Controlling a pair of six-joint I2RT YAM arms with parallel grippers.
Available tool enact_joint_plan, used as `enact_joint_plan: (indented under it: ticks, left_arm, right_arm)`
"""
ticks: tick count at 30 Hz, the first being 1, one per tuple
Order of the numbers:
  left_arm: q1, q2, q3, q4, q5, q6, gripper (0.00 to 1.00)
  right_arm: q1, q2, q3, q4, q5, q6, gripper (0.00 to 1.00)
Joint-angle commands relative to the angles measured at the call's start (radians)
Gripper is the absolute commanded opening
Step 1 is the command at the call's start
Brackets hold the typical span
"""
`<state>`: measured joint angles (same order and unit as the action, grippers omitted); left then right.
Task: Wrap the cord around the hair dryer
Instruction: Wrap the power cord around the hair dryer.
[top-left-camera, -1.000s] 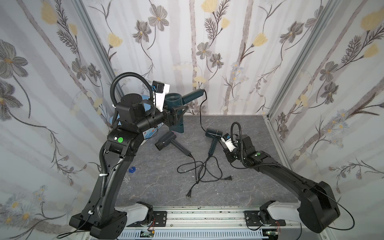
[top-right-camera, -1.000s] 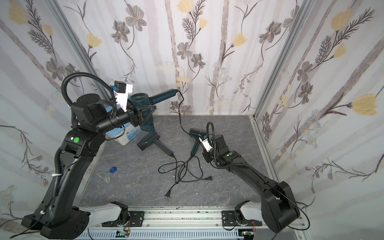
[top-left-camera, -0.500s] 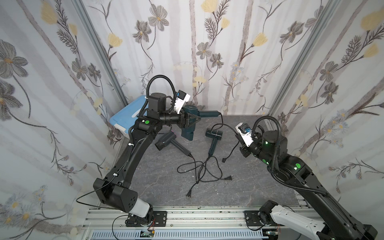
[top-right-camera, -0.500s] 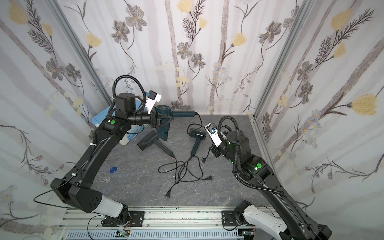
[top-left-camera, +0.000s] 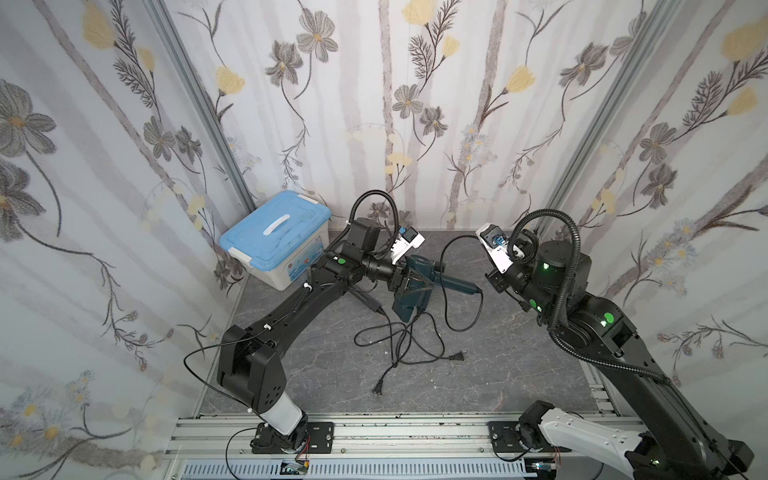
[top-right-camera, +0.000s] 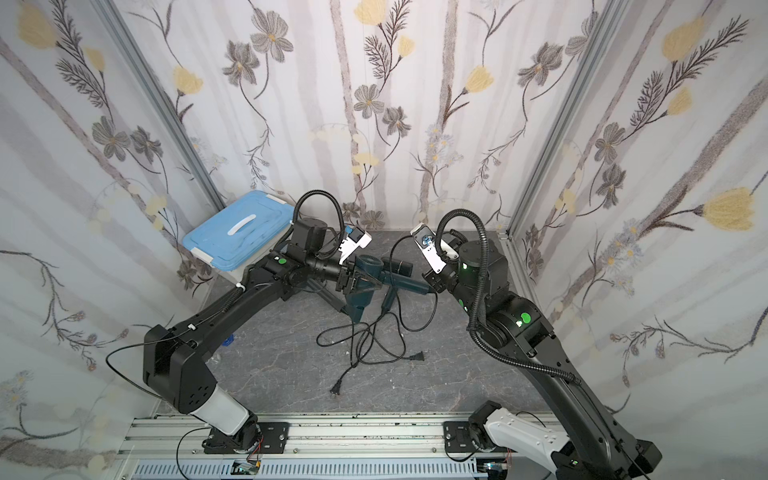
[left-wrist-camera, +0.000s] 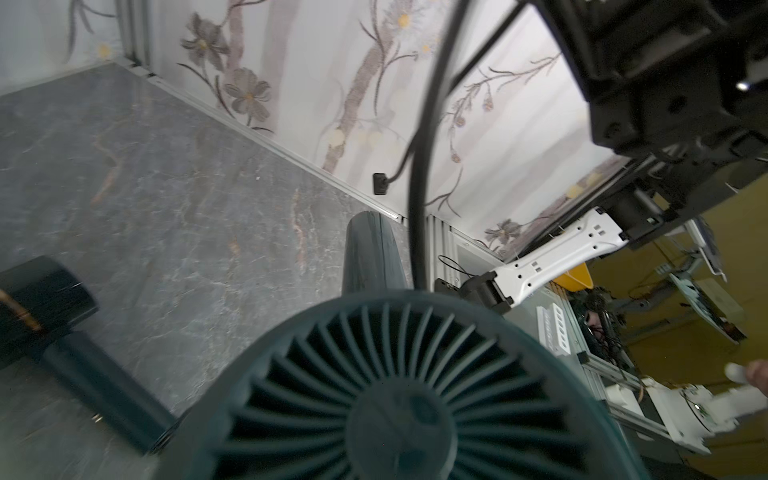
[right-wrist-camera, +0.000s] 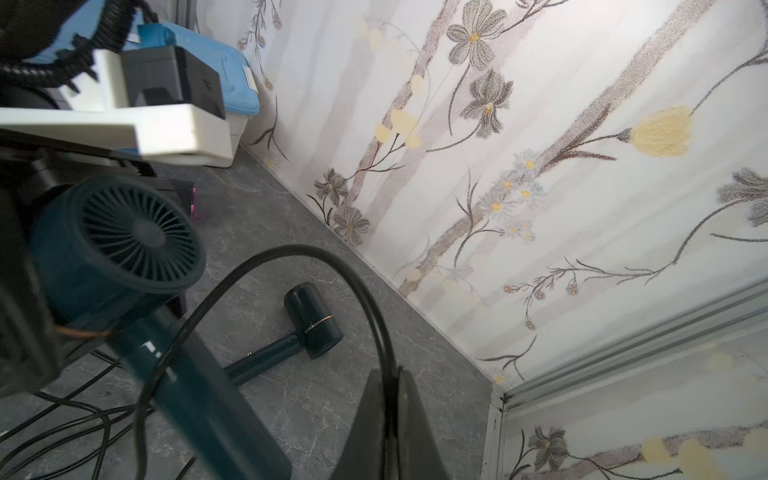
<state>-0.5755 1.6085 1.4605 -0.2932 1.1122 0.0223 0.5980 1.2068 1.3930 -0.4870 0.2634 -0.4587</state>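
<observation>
A dark teal hair dryer (top-left-camera: 417, 266) (top-right-camera: 370, 266) hangs above the back of the table, with my left gripper (top-left-camera: 405, 280) (top-right-camera: 353, 283) shut on its body. Its handle points toward the right arm. In the left wrist view its rear grille (left-wrist-camera: 395, 395) fills the foreground and hides the jaws. Its black cord (top-left-camera: 443, 270) (top-right-camera: 394, 254) (right-wrist-camera: 332, 257) (left-wrist-camera: 419, 166) loops up from the handle's end. My right gripper (top-left-camera: 494, 284) (top-right-camera: 430, 278) (right-wrist-camera: 388, 419) is shut on the cord, raised just right of the handle.
A smaller dark hair dryer (top-right-camera: 398, 266) (right-wrist-camera: 311, 320) lies on the table behind the held one. A black one (top-left-camera: 365, 297) lies under the left arm. Tangled cords (top-left-camera: 399, 345) with two plugs (top-left-camera: 457, 356) sprawl mid-table. A blue-lidded box (top-left-camera: 274, 232) stands back left.
My left gripper has brought the hair dryer down from near the back wall toward the table's middle. My right gripper has risen from the table with the cord.
</observation>
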Motion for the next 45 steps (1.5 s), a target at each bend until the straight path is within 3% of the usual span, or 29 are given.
enact_joint_plan:
  ticks: [1, 4, 9, 16, 26, 31, 37, 45]
  left_arm:
    - [-0.040, -0.014, 0.000, 0.099, 0.114, -0.002, 0.00]
    - [-0.067, -0.050, -0.055, 0.193, 0.139, -0.062, 0.00]
    - [-0.073, -0.106, -0.200, 0.658, 0.136, -0.363, 0.00]
    - [-0.063, -0.102, -0.215, 0.909, 0.128, -0.533, 0.00]
    - [-0.030, -0.097, -0.192, 1.087, 0.101, -0.673, 0.00]
    - [0.032, -0.071, -0.199, 1.234, 0.052, -0.792, 0.00]
    - [0.117, 0.058, -0.166, 1.579, -0.035, -1.104, 0.00]
    - [0.158, 0.183, -0.035, 1.656, -0.104, -1.230, 0.00]
  right_arm:
    - [-0.064, 0.049, 0.020, 0.092, -0.039, -0.020, 0.00]
    - [-0.172, 0.097, 0.029, 0.119, -0.174, 0.020, 0.00]
    - [-0.274, 0.174, 0.017, 0.153, -0.362, 0.083, 0.00]
    - [-0.385, 0.215, -0.062, 0.216, -0.570, 0.160, 0.00]
    - [-0.485, 0.303, -0.160, 0.284, -0.784, 0.255, 0.00]
    - [-0.488, 0.285, -0.249, 0.351, -0.840, 0.332, 0.00]
    - [-0.481, 0.242, -0.360, 0.412, -0.890, 0.403, 0.00]
    - [-0.390, 0.194, -0.475, 0.379, -0.811, 0.390, 0.00]
